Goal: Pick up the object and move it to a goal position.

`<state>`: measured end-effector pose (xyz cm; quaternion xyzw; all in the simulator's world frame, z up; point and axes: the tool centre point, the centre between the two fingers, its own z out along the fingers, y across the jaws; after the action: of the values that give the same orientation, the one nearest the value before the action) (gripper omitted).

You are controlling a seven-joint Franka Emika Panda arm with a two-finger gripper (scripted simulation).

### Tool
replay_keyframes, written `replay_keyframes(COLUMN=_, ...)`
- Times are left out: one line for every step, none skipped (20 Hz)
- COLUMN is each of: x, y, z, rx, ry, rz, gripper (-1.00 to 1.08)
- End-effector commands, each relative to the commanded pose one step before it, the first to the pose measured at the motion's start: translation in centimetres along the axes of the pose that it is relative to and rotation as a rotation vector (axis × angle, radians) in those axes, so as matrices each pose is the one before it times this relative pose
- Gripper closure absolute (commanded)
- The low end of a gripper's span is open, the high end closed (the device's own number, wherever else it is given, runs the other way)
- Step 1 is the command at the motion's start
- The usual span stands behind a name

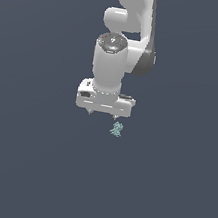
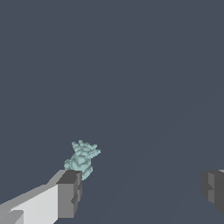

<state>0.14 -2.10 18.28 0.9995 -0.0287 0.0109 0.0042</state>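
Wrist view, nearest first: gripper (image 2: 140,192) jaws spread wide apart, nothing between them; one dark grey finger pad (image 2: 70,192) on a white finger body sits close to the camera, the other pad (image 2: 213,189) is at the opposite edge of the frame, partly cut off; the object (image 2: 82,159), a small pale teal knobbly lump, sits just past the tip of the first pad, its lower edge overlapping the pad in the picture; cannot tell whether they touch; it is off to that pad's side, not in the gap between the fingers; beyond it only the flat dark blue-grey floor (image 2: 131,65); exterior view: white arm (image 1: 126,28) comes down from the top edge, gripper (image 1: 102,114) pointing downward, two short fingertips showing under the white hand body; object (image 1: 116,129) lies just below and slightly toward the exterior view's right of the fingertip on that side, near it; floor (image 1: 24,167) same uniform dark tone all round; nothing stands between gripper and object; a small red speck on the grey cap of the wrist joint (image 1: 112,42), too small to read; no legible writing or labels
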Motion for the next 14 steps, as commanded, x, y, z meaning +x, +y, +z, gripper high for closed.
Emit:
replay_keyframes(x=0.0, y=0.001, z=0.0, rx=0.0, ry=0.0, rz=0.0, gripper=-0.92)
replay_keyframes(x=-0.012, y=0.047, z=0.023, rx=0.0002, ry=-0.00036, rz=0.00056, gripper=-0.92)
replay_keyframes(x=-0.033, y=0.146, z=0.072, rx=0.00064, ry=-0.00112, rz=0.00176, gripper=-0.92)
replay_keyframes(x=-0.054, y=0.243, z=0.12, rx=0.00108, ry=-0.00187, rz=0.00295, gripper=-0.92)
replay_keyframes(x=-0.077, y=0.334, z=0.165, rx=0.00149, ry=-0.00255, rz=0.00407, gripper=-0.92)
replay_keyframes(x=-0.1, y=0.423, z=0.21, rx=0.0019, ry=-0.00321, rz=0.00521, gripper=-0.92)
replay_keyframes(x=-0.098, y=0.409, z=0.206, rx=0.00185, ry=-0.00309, rz=0.00511, gripper=-0.92)
replay_keyframes(x=-0.076, y=0.312, z=0.16, rx=0.00143, ry=-0.00235, rz=0.00397, gripper=-0.92)
replay_keyframes(x=-0.054, y=0.209, z=0.112, rx=0.00097, ry=-0.00159, rz=0.00274, gripper=-0.92)
replay_keyframes(x=-0.029, y=0.116, z=0.068, rx=0.00056, ry=-0.00092, rz=0.00163, gripper=-0.92)
replay_keyframes(x=-0.006, y=-0.007, z=0.006, rx=0.0, ry=0.0, rz=0.0, gripper=-0.92)
replay_keyframes(x=0.021, y=-0.068, z=-0.045, rx=-0.00035, ry=0.00057, rz=-0.00099, gripper=-0.92)
replay_keyframes(x=0.017, y=-0.011, z=-0.038, rx=-0.00014, ry=0.00027, rz=-0.00062, gripper=-0.92)
replay_keyframes(x=-0.006, y=-0.025, z=0.015, rx=0.0, ry=0.0, rz=0.0, gripper=-0.92)
